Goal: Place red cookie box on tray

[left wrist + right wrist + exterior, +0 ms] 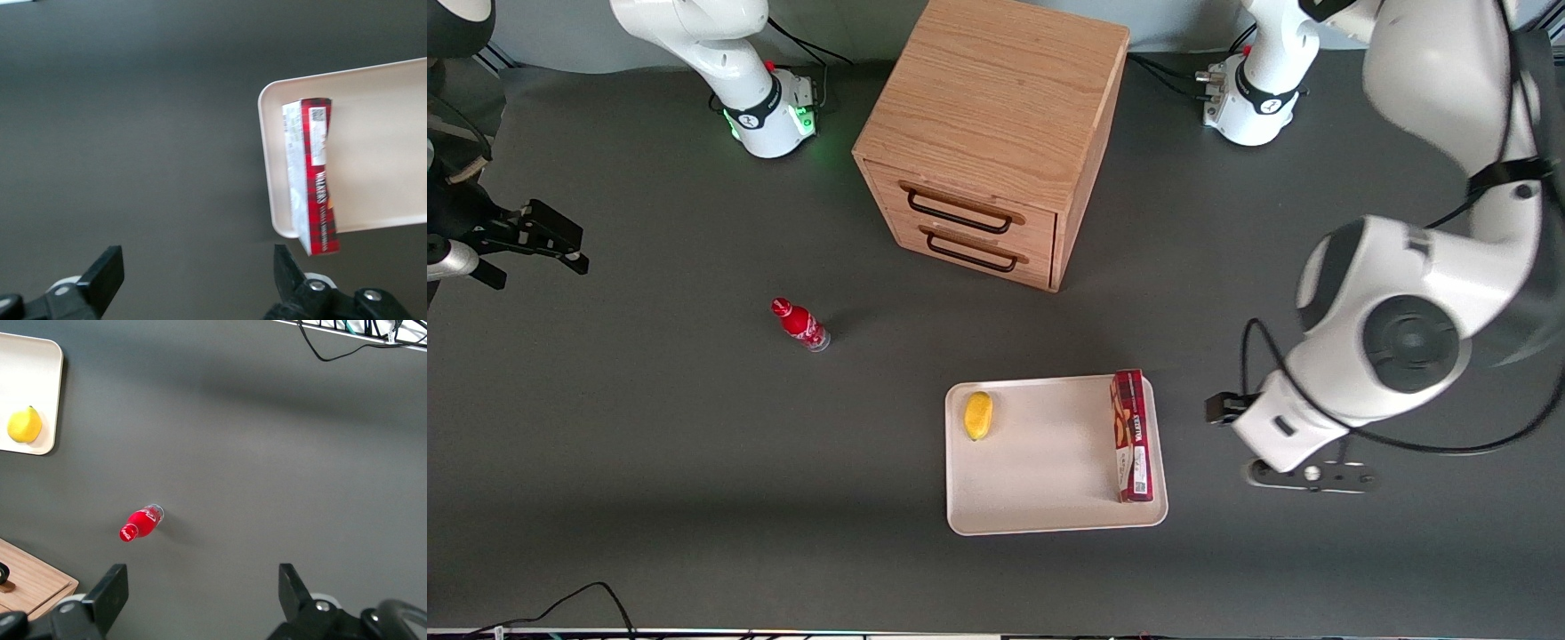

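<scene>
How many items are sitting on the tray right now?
2. The red cookie box lies along the tray edge nearest the working arm; a lemon sits near the other edge. The open pincer hovers over bare table beside the tray.

red cookie box (1131, 436) on edge along tray (1049, 462) rim, seemingly overhanging.

Tray (393, 87) cut off by frame edge; pincer (197, 277) fingertips partly out of frame.

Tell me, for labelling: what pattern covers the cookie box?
Red tartan on the red cookie box, clearest in the left wrist view; the gripper hangs open beside the tray.
</scene>
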Available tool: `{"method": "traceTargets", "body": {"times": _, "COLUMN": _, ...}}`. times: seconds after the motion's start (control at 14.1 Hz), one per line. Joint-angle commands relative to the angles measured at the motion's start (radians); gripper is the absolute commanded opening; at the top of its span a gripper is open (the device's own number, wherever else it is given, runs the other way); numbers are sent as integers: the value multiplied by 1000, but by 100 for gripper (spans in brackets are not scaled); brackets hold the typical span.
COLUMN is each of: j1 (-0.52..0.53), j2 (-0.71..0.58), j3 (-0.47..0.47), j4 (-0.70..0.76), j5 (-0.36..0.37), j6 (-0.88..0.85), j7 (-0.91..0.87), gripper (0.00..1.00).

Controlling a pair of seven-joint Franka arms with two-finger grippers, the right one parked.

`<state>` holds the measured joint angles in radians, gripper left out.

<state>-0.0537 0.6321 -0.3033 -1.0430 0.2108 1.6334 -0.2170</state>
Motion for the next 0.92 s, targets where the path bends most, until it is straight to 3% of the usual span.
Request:
{"method": "traceTargets", "body": {"times": 0.0, "j1": 90, "j2": -135, "j3": -5, "j4": -143, "j5": -65, "j6": -12, "j7": 121, "gripper": 100}}
{"method": "traceTargets", "body": {"times": 0.49, "j1": 218, "j2": -313, "j3": -4, "j4": -161, "j5": -105, "j6": -211, "j7": 297, "gripper": 100}}
{"method": "traceTargets", "body": {"times": 0.85, "j1": 281, "j2": -511, "j3": 0, "j4": -343, "j5": -143, "j6": -169, "j7": 369, "gripper": 100}}
